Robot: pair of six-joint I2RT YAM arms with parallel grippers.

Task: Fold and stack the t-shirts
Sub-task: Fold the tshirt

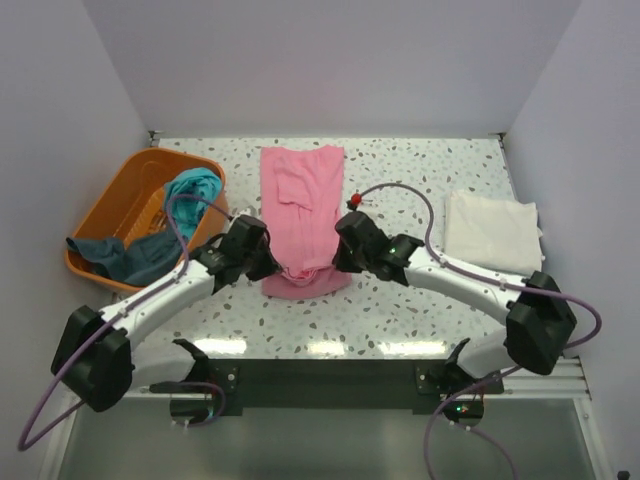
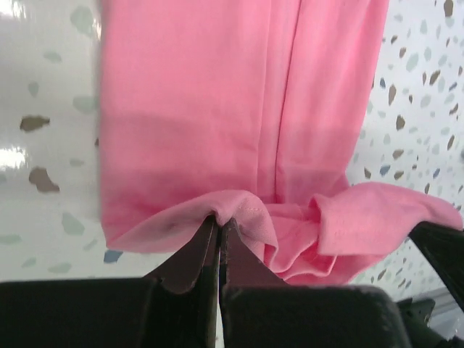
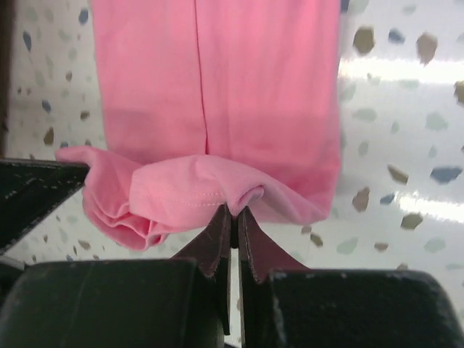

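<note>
Two tight pinches, left gripper (image 2: 219, 222) and right gripper (image 3: 233, 214), hold the pink shirt (image 1: 300, 195) by its hem; I lift both evenly.

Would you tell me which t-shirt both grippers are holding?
The pink t-shirt, mid-table: left gripper and right gripper both pinch its near hem. The cream-white t-shirt lies apart; the teal t-shirt and slate-blue t-shirt sit at the orange basket.
</note>
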